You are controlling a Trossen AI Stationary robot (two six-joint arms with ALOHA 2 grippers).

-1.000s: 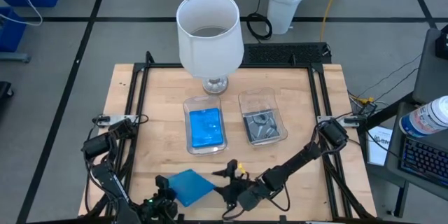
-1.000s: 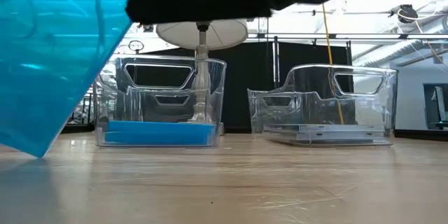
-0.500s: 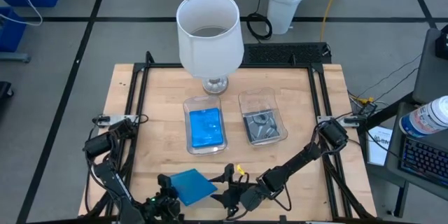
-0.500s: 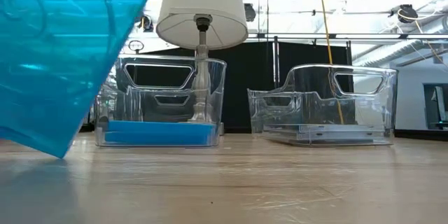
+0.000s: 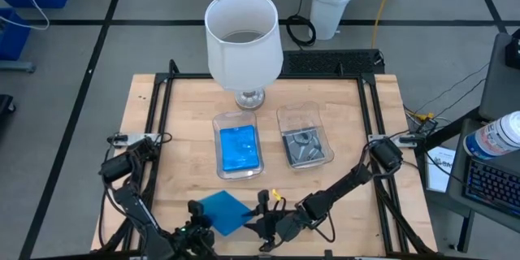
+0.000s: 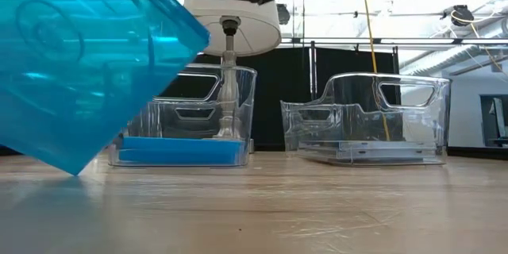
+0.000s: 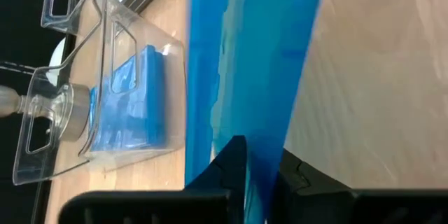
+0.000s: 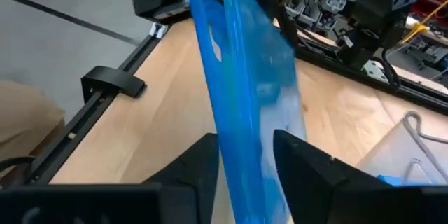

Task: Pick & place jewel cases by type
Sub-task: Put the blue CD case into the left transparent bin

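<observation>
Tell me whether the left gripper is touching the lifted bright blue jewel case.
Touching. The left wrist view shows the left gripper's dark fingers clamped on the edge of the thin bright blue plastic jewel case.

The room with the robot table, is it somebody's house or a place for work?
Probably a workshop or robot lab, not a house. The wooden table sits in a black metal frame, cables trail across the tiled floor, and a computer keyboard sits beside it.
</observation>
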